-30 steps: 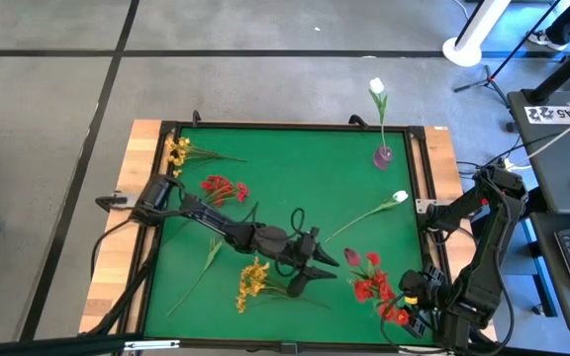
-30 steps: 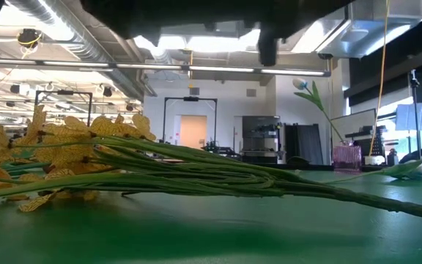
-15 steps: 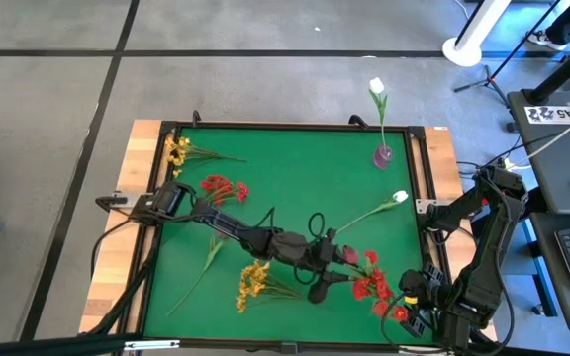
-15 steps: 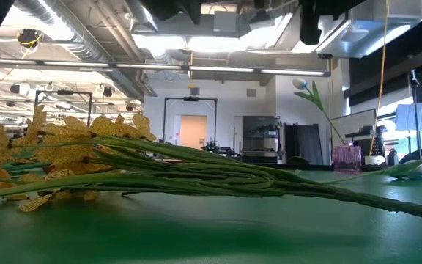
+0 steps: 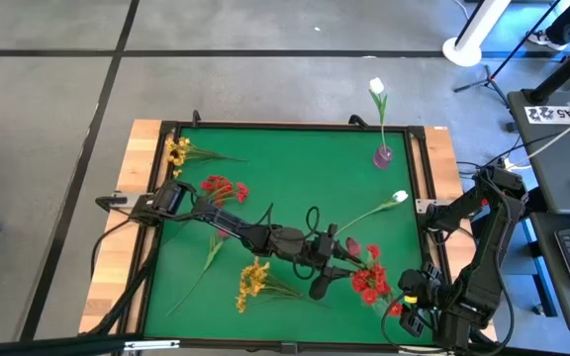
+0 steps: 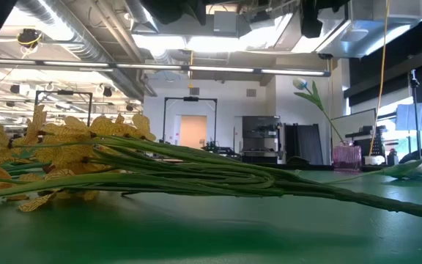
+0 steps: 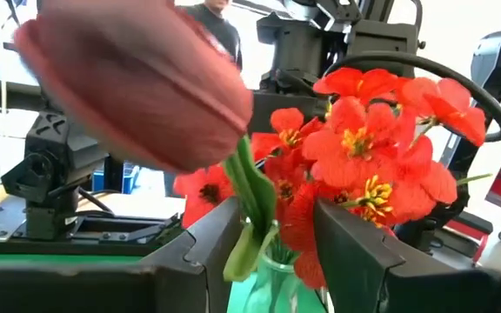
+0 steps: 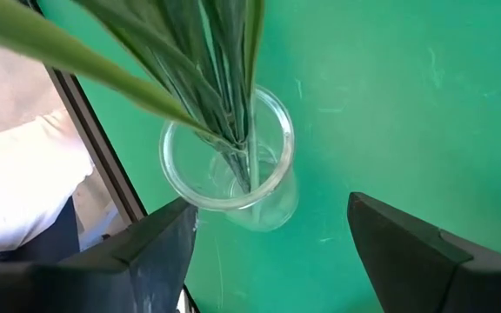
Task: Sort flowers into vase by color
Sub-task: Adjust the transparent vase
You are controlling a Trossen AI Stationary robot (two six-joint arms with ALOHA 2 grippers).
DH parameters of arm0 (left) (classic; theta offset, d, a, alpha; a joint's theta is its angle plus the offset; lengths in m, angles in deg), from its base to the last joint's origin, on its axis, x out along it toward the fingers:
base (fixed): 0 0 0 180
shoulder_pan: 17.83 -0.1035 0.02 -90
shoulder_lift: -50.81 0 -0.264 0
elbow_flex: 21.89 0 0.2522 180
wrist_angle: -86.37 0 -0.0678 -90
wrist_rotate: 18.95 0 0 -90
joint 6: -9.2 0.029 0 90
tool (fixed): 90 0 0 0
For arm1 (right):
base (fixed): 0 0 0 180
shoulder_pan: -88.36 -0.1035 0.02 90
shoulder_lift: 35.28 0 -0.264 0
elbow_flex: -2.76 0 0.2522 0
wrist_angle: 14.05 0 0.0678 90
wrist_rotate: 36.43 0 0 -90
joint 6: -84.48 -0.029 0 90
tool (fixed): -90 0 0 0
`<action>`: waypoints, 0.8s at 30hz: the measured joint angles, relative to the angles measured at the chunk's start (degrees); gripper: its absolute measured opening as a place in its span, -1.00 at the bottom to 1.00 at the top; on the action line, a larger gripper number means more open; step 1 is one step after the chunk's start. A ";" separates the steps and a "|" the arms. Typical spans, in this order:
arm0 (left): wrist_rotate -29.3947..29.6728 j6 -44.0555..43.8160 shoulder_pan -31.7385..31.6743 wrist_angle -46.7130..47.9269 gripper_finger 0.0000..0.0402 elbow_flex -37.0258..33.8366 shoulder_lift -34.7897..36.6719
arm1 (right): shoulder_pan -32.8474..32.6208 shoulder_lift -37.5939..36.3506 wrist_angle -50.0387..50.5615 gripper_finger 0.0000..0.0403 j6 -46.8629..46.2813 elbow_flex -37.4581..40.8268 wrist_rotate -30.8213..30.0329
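Left end effector (image 5: 336,259) has moved right across the green tabletop (image 5: 295,163) and is now at the clear vase (image 8: 229,161), part open around a dark pink bud's stem (image 7: 249,187) among the red flowers (image 5: 369,280). Right end effector (image 8: 268,248) open above the vase. Closing on the stem looks next.
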State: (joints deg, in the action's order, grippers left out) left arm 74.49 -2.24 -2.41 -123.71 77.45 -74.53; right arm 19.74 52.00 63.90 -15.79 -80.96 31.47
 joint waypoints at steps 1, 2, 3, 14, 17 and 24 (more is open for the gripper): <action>-0.04 0.00 0.00 -0.16 -0.29 -0.01 0.00 | 0.00 0.00 -0.01 0.47 0.00 0.00 -0.20; -0.07 0.02 0.00 -0.48 -0.30 0.00 0.00 | 0.00 0.00 -0.05 0.47 0.00 0.00 -0.37; -0.10 0.02 0.00 -0.74 -0.31 0.00 0.00 | 0.00 0.00 -0.08 0.47 0.00 0.00 -0.41; -0.13 2.25 0.13 -3.27 -0.63 0.91 0.00 | 0.00 0.00 -0.68 0.47 0.04 0.00 -1.19; -0.11 3.04 0.13 -2.35 -0.77 1.77 0.00 | 0.00 0.02 -0.73 0.47 0.08 0.00 -1.45; -0.11 3.16 0.13 -1.88 -0.97 2.58 0.00 | 0.00 0.02 -0.79 0.47 0.20 0.00 -1.57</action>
State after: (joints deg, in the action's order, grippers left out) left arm 74.38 0.92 -2.28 -125.60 80.03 -74.53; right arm 19.74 52.03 63.11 -15.59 -80.96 29.90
